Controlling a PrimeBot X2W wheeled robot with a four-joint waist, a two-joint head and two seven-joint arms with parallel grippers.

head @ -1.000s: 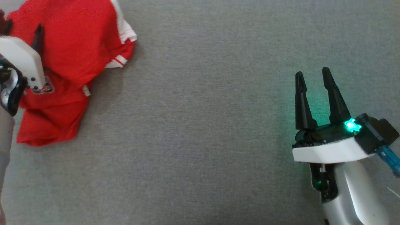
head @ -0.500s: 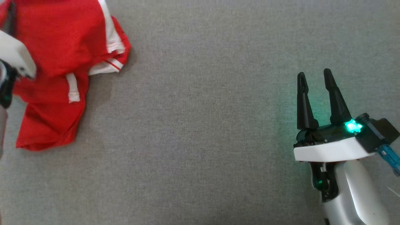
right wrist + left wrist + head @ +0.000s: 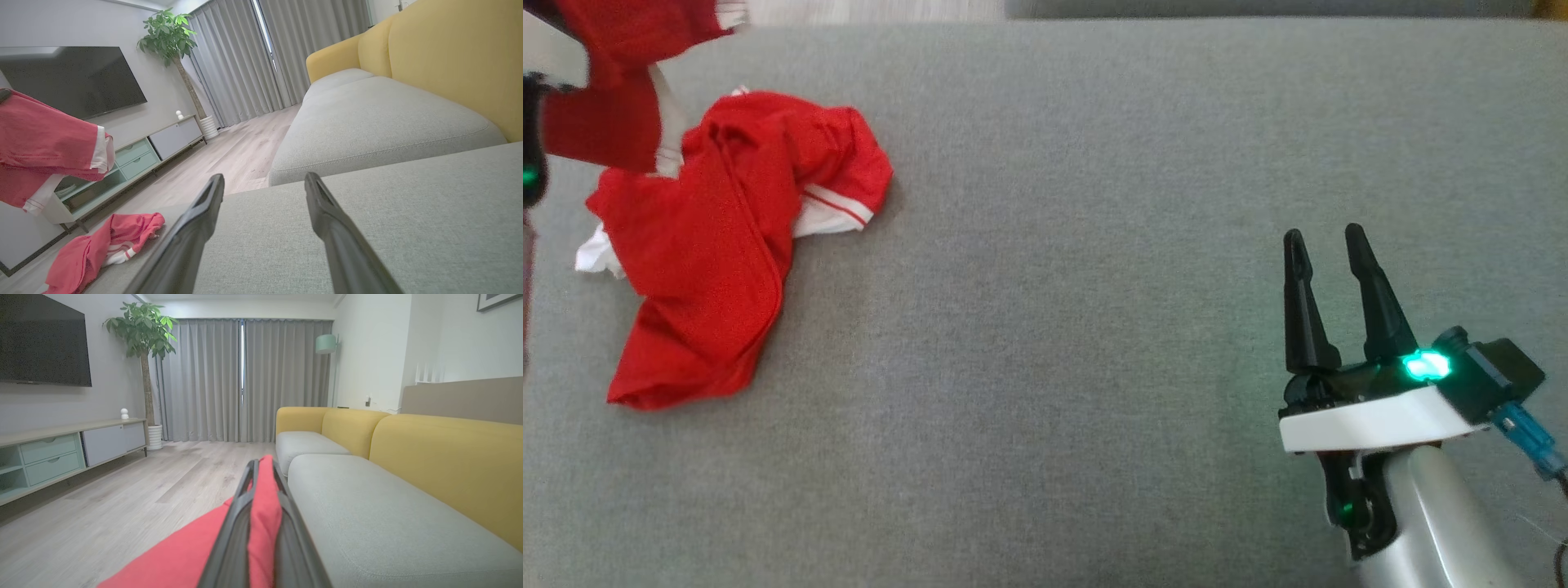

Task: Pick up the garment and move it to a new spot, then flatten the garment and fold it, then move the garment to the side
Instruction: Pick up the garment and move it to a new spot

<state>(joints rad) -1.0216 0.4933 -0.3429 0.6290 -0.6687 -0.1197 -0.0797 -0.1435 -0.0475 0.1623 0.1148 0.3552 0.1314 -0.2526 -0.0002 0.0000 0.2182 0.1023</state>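
The garment is red with white trim. It hangs lifted at the head view's top left, and another red garment (image 3: pixel 719 253) lies crumpled on the grey cushion (image 3: pixel 1054 286). In the left wrist view my left gripper (image 3: pixel 264 463) is shut on a fold of the garment (image 3: pixel 261 514), with red cloth squeezed between the fingers. My right gripper (image 3: pixel 1327 241) is open and holds nothing, low over the cushion far to the right of the garment. The right wrist view looks through the right gripper (image 3: pixel 263 179) at the raised cloth (image 3: pixel 45 139) and the heap (image 3: pixel 102 245).
The cushion's far edge (image 3: pixel 1094 20) runs along the top of the head view, with wood floor (image 3: pixel 890 8) beyond. A yellow sofa back (image 3: pixel 449 457) borders another grey seat. A TV cabinet (image 3: pixel 61 453) and a potted plant (image 3: pixel 143 335) stand across the floor.
My left gripper has shut on the garment and raised it off the cushion. The head camera has shifted, so the cushion's far edge now shows. The right gripper stays open.
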